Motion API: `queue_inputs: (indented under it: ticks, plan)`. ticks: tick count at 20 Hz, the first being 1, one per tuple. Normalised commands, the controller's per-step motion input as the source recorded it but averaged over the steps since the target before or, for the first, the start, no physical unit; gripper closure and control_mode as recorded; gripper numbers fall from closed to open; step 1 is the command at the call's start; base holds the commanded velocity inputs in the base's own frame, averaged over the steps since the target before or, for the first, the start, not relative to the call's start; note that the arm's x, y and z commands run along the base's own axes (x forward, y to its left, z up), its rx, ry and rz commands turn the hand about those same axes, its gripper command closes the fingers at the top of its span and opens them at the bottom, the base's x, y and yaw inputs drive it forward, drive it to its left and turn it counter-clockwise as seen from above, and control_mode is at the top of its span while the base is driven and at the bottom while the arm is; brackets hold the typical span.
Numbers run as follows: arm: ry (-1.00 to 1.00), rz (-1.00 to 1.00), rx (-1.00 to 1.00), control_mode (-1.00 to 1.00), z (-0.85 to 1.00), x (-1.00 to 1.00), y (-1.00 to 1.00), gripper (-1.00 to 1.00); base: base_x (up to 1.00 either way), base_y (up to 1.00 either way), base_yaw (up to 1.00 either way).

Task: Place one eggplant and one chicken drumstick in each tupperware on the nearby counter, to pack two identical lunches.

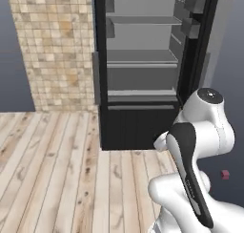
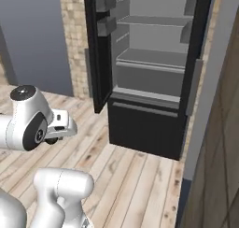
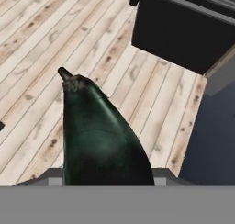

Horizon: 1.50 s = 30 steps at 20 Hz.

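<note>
A dark green-black eggplant (image 3: 98,136) with a short stem rises from the bottom of the hand view, hanging above the wooden floor. My gripper (image 3: 109,176) is shut on its thick end, and the eggplant hides the fingertips. In the right base view the white hand (image 2: 59,123) sticks out from the folded arm at the left, low over the floor. The chicken drumstick, the tupperware and the counter are out of view.
A tall black fridge (image 1: 143,60) stands open ahead with bare grey shelves (image 2: 154,59); its two doors swing out, one to each side. A tan brick wall (image 1: 57,46) is left of it. Pale plank floor (image 1: 57,170) spreads in front. A wooden panel (image 2: 226,138) rises at the right.
</note>
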Motion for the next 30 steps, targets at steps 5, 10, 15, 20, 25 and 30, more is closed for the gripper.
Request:
queue_inputs:
  ticks: [5,10,15,20,25,30]
  plan:
    - [0.00,0.00,0.00,1.00,0.00,0.00,0.00,1.00,-0.69,-0.01,0.44]
    - [0.00,0.00,0.00,1.00,0.00,0.00,0.00,1.00,-0.77,0.00,0.45]
    - [0.00,0.00,0.00,1.00,0.00,0.00,0.00,1.00,-0.64,0.00,0.46]
    - [0.00,0.00,0.00,1.00,0.00,0.00,0.00,1.00,-0.51,0.00,0.50]
    - [0.00,0.00,0.00,1.00,0.00,0.00,0.00,1.00,-0.42,0.00,0.55]
    - [0.00,0.00,0.00,1.00,0.00,0.00,0.00,1.00,-0.43,0.01,0.54]
